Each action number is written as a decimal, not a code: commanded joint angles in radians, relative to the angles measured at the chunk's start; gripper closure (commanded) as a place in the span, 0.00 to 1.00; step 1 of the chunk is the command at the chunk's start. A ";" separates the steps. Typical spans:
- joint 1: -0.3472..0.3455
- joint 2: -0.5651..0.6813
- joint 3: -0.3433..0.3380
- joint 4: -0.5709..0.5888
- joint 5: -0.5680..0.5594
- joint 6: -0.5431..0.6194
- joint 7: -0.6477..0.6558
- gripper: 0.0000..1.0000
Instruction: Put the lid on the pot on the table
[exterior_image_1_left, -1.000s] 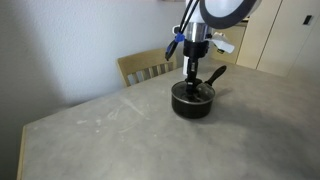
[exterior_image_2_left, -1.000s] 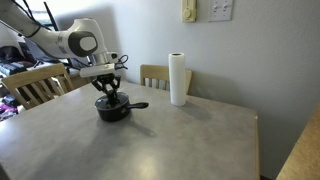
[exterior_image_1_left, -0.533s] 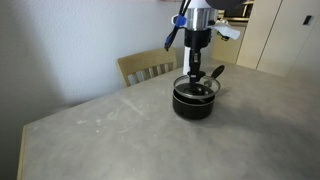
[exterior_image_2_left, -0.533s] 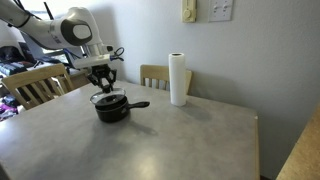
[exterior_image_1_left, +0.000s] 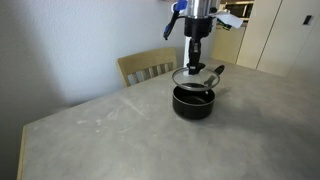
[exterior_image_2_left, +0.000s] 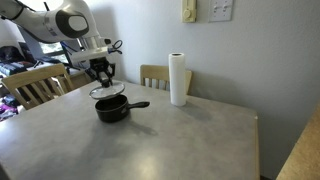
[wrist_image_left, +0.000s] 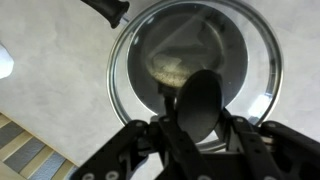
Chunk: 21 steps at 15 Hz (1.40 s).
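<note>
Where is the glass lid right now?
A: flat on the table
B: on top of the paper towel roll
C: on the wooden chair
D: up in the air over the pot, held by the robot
D: the gripper grips the lid by its knob, with a gap showing above the pot.

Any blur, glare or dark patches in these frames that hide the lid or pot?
Wrist view: the gripper is soft, too close to focus; the lid carries pale reflections. In both exterior views the pot reads as a flat black shape; the table is unevenly lit.
</note>
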 joint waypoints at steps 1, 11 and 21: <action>-0.011 -0.051 -0.001 -0.045 0.008 0.005 -0.004 0.86; -0.105 -0.214 -0.068 -0.257 -0.012 0.061 -0.164 0.86; -0.266 -0.234 -0.172 -0.438 0.188 0.357 -0.570 0.86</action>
